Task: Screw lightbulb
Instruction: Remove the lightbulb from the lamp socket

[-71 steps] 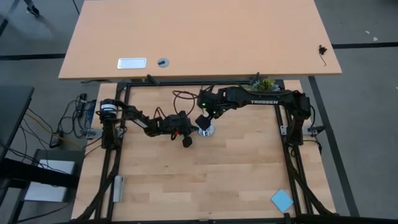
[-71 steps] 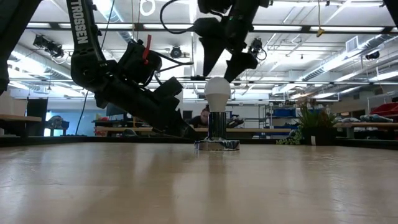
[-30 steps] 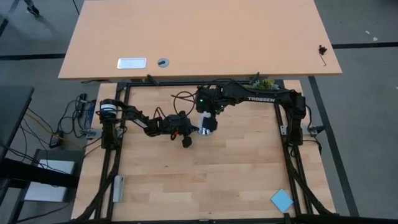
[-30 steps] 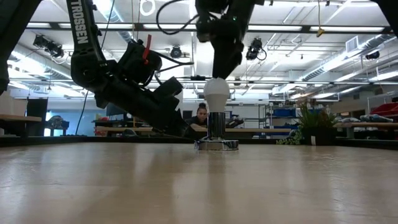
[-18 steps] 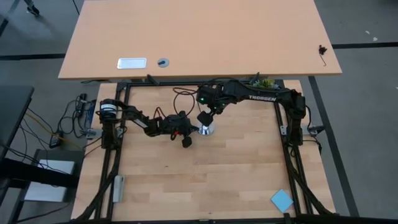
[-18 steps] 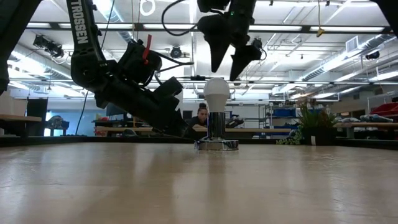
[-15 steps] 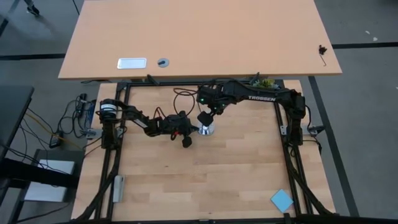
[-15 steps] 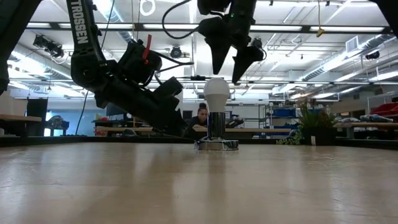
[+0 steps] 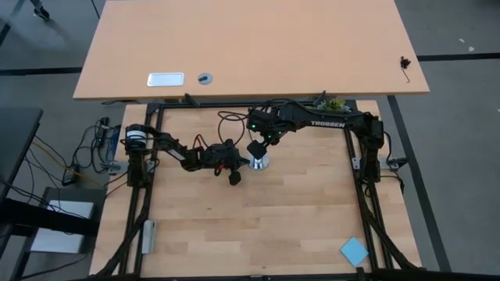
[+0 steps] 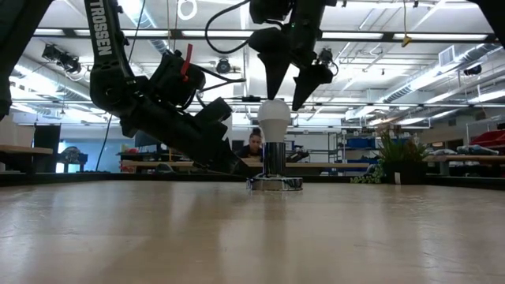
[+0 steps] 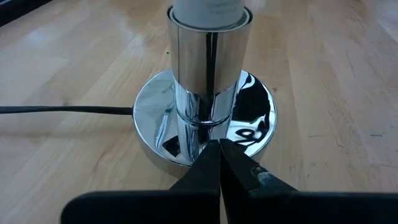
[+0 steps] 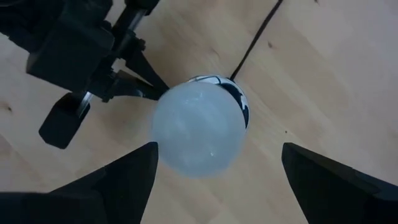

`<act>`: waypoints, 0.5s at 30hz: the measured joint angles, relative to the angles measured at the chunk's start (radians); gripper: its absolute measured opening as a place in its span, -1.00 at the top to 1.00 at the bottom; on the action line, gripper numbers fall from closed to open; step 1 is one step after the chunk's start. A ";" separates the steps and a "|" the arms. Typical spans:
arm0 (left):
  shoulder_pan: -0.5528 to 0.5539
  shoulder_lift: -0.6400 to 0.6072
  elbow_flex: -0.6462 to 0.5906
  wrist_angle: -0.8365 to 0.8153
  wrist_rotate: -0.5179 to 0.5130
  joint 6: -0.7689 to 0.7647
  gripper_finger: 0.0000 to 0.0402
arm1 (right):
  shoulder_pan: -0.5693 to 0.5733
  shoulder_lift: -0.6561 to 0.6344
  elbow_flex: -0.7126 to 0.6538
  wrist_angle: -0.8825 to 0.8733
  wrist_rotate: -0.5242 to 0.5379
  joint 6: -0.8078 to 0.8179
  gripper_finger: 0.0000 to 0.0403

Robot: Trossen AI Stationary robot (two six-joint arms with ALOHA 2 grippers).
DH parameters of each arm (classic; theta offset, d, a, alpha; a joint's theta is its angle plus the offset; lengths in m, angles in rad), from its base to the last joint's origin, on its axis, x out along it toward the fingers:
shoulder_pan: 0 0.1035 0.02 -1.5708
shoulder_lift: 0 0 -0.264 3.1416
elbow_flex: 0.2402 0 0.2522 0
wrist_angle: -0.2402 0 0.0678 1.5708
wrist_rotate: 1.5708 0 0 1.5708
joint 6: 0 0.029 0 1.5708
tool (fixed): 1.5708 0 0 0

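Note:
The white lightbulb (image 10: pixel 275 118) (image 12: pixel 198 134) stands upright, its narrow end down in the shiny silver socket (image 10: pixel 274 162) (image 11: pixel 208 74), which rests by its round foot on the wooden table. My right gripper (image 10: pixel 286 99) (image 12: pixel 219 148) hangs open just over the bulb, pointing down, one finger on each side of the bulb's top without touching it. My left gripper (image 11: pixel 219 149) (image 9: pixel 244 165) is shut, low at the socket's left side. My left gripper rests its shut fingertips (image 11: pixel 214 163) on the top of the socket's round foot (image 11: pixel 249 134), close to the upright stem. It comes slanting down from the table's left. The socket stands upright on the table.
A black cord (image 11: pixel 62 110) (image 12: pixel 255 37) runs from the socket toward the far edge. A blue square (image 9: pixel 354 251) lies at the near right corner. A second tabletop (image 9: pixel 250 47) stands behind. A person (image 10: pixel 254 146) sits far off in the room.
My right gripper has rolled to and fro about the line it points along while staying over the bulb, so its two fingers again show spread side by side in the low view. The bulb, the socket and my left gripper have kept still.

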 joint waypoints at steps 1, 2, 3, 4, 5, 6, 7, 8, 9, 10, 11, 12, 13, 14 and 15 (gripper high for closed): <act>0.000 0.000 0.000 0.000 0.000 0.000 0.99 | 0.000 0.000 0.000 0.002 -0.001 -0.007 -0.73; 0.000 0.000 0.000 0.000 0.000 0.000 0.99 | 0.000 0.000 0.000 0.002 -0.003 -0.013 -0.73; 0.000 0.000 0.000 0.000 0.000 0.000 0.99 | 0.000 0.000 0.000 0.004 -0.004 -0.014 -0.73; 0.000 0.000 0.000 0.000 0.000 0.000 0.99 | 0.000 0.000 0.000 0.007 -0.004 -0.014 -0.73; 0.000 0.000 0.000 0.000 0.000 0.000 0.99 | 0.000 0.000 0.000 0.010 -0.004 -0.015 -0.73; 0.000 0.000 0.000 0.000 0.000 0.000 0.99 | 0.000 0.000 0.000 0.010 -0.004 -0.015 -0.73; 0.000 0.000 0.000 0.000 0.000 0.000 0.99 | 0.000 0.000 0.000 0.010 -0.005 -0.015 -0.73; 0.000 0.000 0.000 0.000 0.000 0.000 0.99 | 0.000 0.000 0.000 0.010 -0.005 -0.015 -0.73; 0.000 0.000 0.000 0.000 0.000 0.000 0.99 | 0.000 0.000 0.000 0.011 -0.005 -0.015 -0.73; 0.000 0.000 0.000 0.000 0.000 0.000 0.99 | 0.000 0.001 0.000 0.011 -0.006 -0.014 -0.73; 0.000 0.000 0.000 0.000 0.000 0.000 0.99 | -0.002 0.001 0.000 0.012 -0.007 -0.009 -0.73; 0.000 0.000 0.000 0.000 0.000 0.000 0.99 | -0.003 0.001 0.000 0.014 -0.008 -0.001 -0.73; 0.000 0.000 0.000 0.000 0.000 0.000 0.99 | -0.004 0.001 0.000 0.015 -0.008 0.011 -0.73; 0.000 0.000 0.000 0.000 0.000 0.000 0.99 | -0.006 0.001 0.000 0.016 -0.009 0.023 -0.73; 0.000 0.000 0.000 0.000 0.000 0.000 0.99 | -0.008 0.001 0.000 0.016 -0.013 0.038 -0.73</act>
